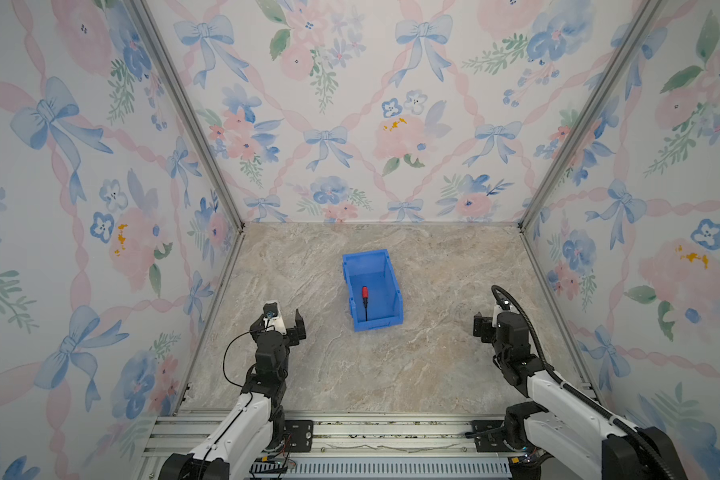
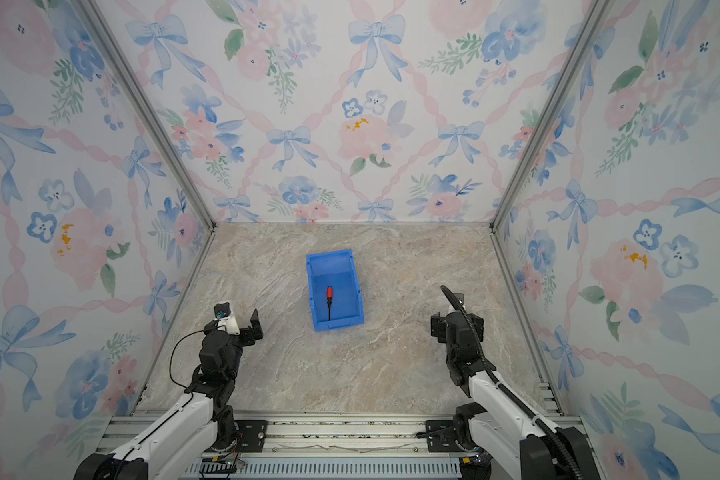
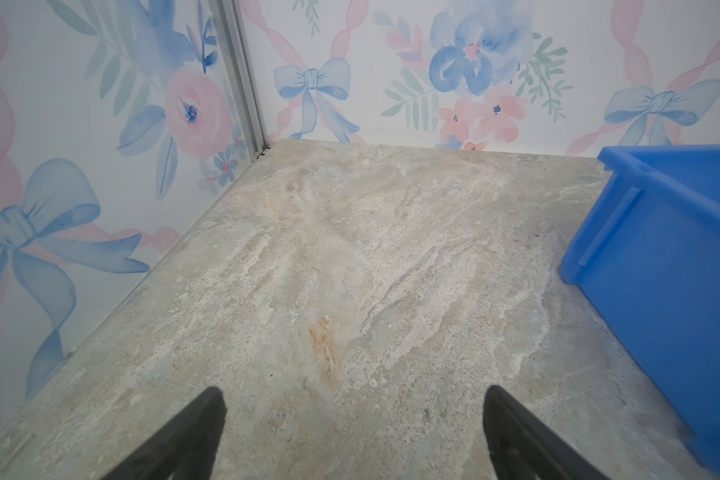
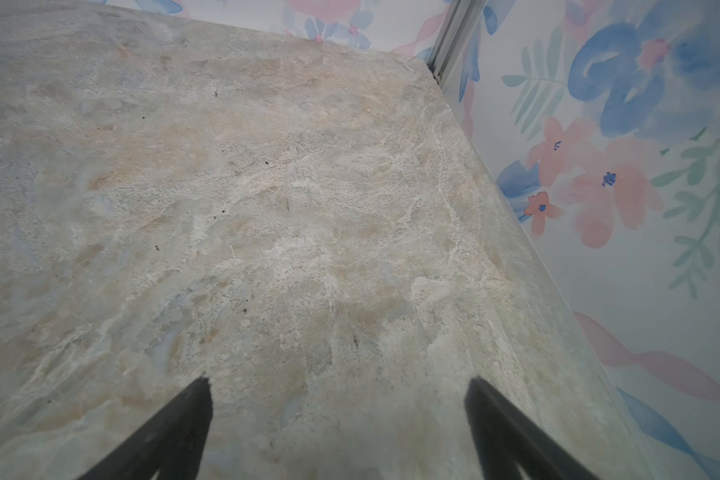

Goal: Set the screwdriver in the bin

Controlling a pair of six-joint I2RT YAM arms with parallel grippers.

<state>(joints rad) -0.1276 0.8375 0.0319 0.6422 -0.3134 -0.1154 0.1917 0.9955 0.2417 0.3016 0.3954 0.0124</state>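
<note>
The left gripper [image 3: 354,390] hangs over the marbled tabletop [image 3: 350,232], black fingers [image 3: 192,432] spread wide apart; the blue bin [image 3: 666,266] stands beside it; floral walls [image 3: 433,75] meet behind.

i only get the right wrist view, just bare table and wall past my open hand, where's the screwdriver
Observer: The screwdriver lies flat inside the blue bin, on its floor.
Operator: where's the bin from me
Observer: It stands in the middle of the table, to the left of your right hand and well apart from it.
Operator: what's the left hand doing
Observer: The left hand is open and empty, beside the bin, not touching it.
</note>
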